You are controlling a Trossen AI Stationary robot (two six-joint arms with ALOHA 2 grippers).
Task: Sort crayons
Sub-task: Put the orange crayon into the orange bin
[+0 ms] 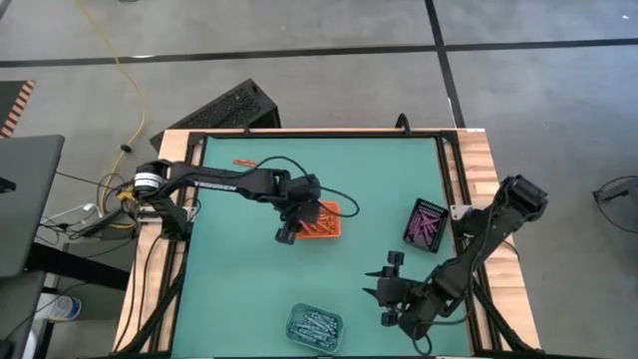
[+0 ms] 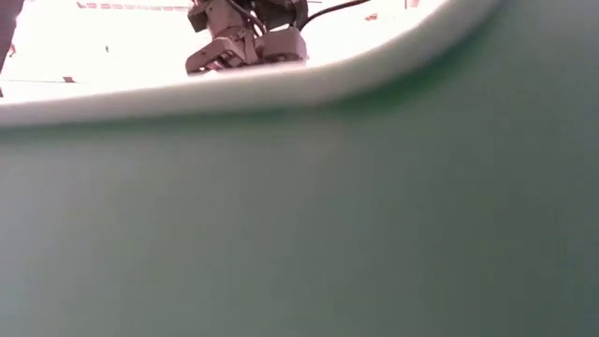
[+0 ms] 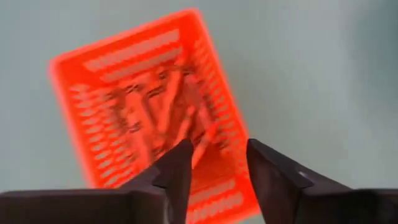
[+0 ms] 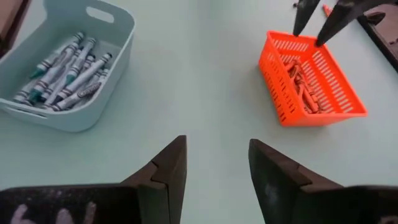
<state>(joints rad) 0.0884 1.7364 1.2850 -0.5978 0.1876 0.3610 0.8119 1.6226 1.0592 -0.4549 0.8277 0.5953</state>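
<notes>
An orange tray (image 3: 149,93) holds several orange-red crayons (image 4: 301,81). My left gripper (image 3: 219,146) hangs open just above this tray's left rim (image 1: 295,225). An orange stick (image 3: 204,144) shows blurred in the gap by its fingertips, over the tray. A blue-grey tray (image 4: 62,68) near the front edge holds blue-grey crayons. A dark tray (image 1: 427,222) on the right holds purple ones. My right gripper (image 4: 216,146) stands open over bare mat between those two trays (image 1: 377,282), with nothing between its fingers. One orange crayon (image 1: 244,162) lies alone on the mat at the far left.
The green mat (image 1: 239,279) has bare room at the left and in the middle. A black frame (image 1: 478,160) borders it. In the low view the wall of the blue-grey tray fills most of the picture.
</notes>
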